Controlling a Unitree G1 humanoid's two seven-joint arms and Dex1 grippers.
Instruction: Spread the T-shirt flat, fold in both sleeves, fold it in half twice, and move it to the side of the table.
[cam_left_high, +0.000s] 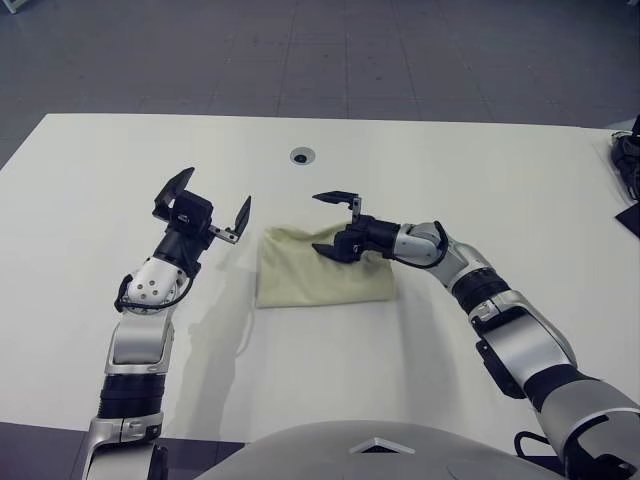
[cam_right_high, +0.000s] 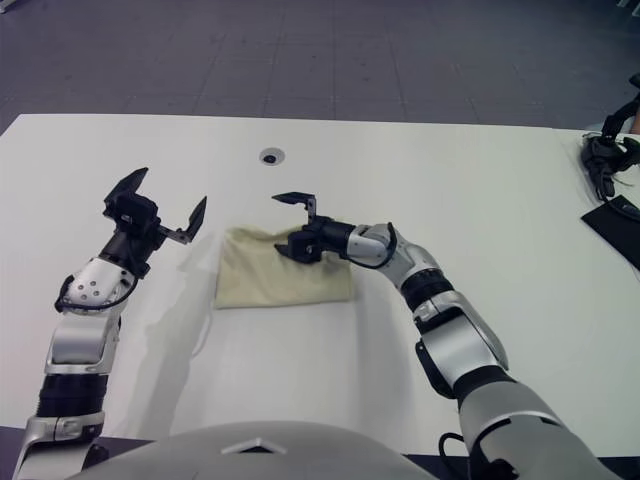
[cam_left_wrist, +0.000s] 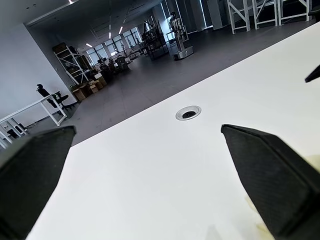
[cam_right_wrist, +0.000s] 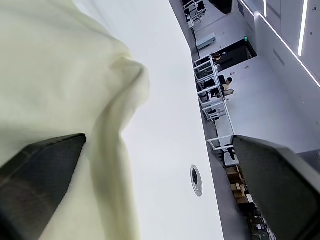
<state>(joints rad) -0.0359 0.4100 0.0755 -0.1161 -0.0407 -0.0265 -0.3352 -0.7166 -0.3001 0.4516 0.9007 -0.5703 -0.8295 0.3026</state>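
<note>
The pale yellow T-shirt (cam_left_high: 320, 272) lies folded into a small rectangle in the middle of the white table (cam_left_high: 480, 170). My right gripper (cam_left_high: 335, 224) is open over the middle of the shirt's far edge, its lower finger resting on the cloth and its upper finger in the air. The right wrist view looks across the cloth (cam_right_wrist: 55, 90) between the two dark fingers (cam_right_wrist: 35, 165). My left gripper (cam_left_high: 204, 208) is open and raised above the bare table just left of the shirt, apart from it.
A round cable grommet (cam_left_high: 301, 155) sits in the table behind the shirt. Black cables and a dark flat object (cam_right_high: 612, 190) lie at the table's far right edge. Bare table surrounds the shirt on all sides.
</note>
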